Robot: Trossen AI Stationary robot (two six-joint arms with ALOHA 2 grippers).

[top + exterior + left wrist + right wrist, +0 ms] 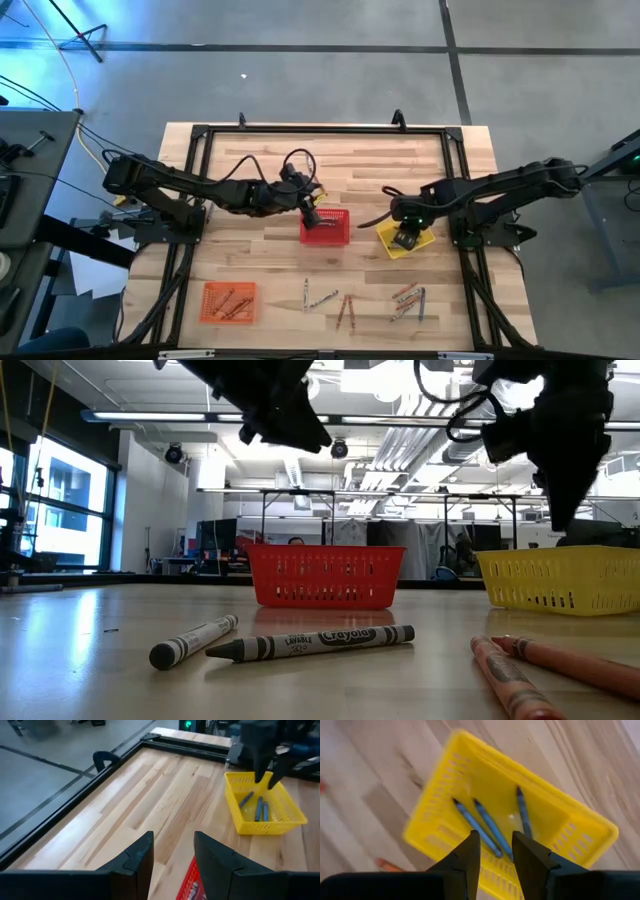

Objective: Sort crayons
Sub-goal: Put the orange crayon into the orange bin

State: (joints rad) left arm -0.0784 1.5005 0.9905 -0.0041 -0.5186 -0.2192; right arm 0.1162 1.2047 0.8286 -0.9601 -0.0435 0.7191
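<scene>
Two dark robot arms work over a wooden table (250, 275) strewn with crayons. The right gripper (495, 851) hangs directly above the yellow basket (445, 827) near the table's right edge, its fingers parted with a narrow gap and holding nothing; three bluish crayons (490, 826) lie on the basket floor below it. The left gripper (172, 851) hovers over the red basket (326, 228) at the table's middle, fingers also apart and empty. An orange basket (229, 302) holding a few crayons sits by the front left corner. Loose crayons (320, 297) lie in small clusters along the front edge, between the orange basket and the right side; from table height, two grey crayons (310, 643) and two orange ones (560, 660) lie in front of the baskets.
</scene>
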